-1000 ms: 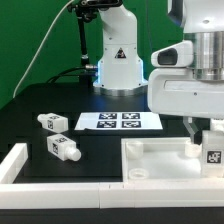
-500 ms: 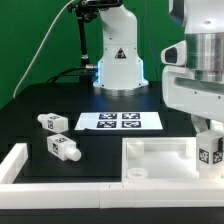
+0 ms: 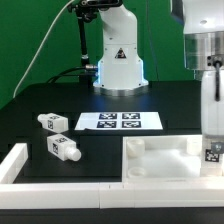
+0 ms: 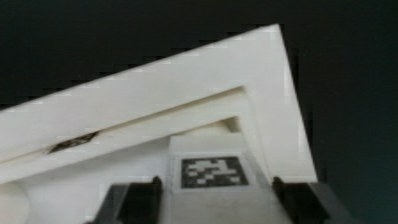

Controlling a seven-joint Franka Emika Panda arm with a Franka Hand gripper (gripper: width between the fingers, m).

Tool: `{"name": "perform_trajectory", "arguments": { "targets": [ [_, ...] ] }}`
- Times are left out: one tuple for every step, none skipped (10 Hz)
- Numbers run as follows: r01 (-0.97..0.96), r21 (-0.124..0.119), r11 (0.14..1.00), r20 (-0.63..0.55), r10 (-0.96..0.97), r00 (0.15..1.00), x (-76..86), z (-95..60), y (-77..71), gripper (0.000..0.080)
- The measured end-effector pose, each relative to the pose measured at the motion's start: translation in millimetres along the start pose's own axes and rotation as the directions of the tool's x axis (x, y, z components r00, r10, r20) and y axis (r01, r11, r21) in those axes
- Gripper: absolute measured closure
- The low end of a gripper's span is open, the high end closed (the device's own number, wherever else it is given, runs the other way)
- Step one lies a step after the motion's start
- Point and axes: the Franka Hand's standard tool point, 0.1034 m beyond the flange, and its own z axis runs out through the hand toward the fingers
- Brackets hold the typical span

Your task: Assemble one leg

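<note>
- Since a second ago the arm has rotated and shifted toward the exterior view's right, so its body now reads as a narrow upright column at the frame edge rather than a wide white block.
- Held leg [image 3: 213,153] has moved with it and now sits low at the right edge, at the near right corner of the large white panel [image 3: 160,160].
- End effector [image 4: 214,198] is clamped on that leg: in the wrist view the two dark fingers [image 4: 128,203] flank the peg, whose square tag faces the camera.
- Wrist view also shows a corner of the panel behind the leg [image 4: 214,172], with its raised rim and a recessed step; whether the leg touches the panel cannot be told.
- Two loose legs lie on the black counter [image 3: 100,145] at the exterior view's left: one [image 3: 53,121] farther back, beside the marker board [image 3: 119,121], and one [image 3: 62,149] nearer, between the marker board and the white L-shaped rail [image 3: 18,160] at the near left.
- Both loose legs lie on their sides, well apart from the panel.
</note>
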Motion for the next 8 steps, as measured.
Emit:
{"name": "perform_trajectory", "arguments": {
  "targets": [
    [-0.056,0.003,0.998,-0.002,0.056,0.998,2.0,1.0,-0.7,0.0512],
    [-0.059,0.005,0.998,-0.004,0.059,0.998,2.6,2.3,-0.4,0.0512],
    [-0.040,0.005,0.999,-0.004,0.040,0.999,2.8,2.3,-0.5,0.0512],
    [-0.036,0.005,0.999,-0.004,0.036,0.999,2.6,2.4,-0.3,0.0436],
    [-0.020,0.007,1.000,-0.002,0.020,1.000,1.3,0.2,-0.6,0.0436],
    [0.014,0.015,1.000,0.012,-0.014,1.000,-3.8,-13.3,1.8,0.0232],
    [0.031,0.017,0.999,0.024,-0.032,0.999,-6.9,-26.0,6.0,0.0232],
    [0.045,0.010,0.999,0.021,-0.045,0.999,-7.6,-26.0,9.3,0.0164]
  ]
}}
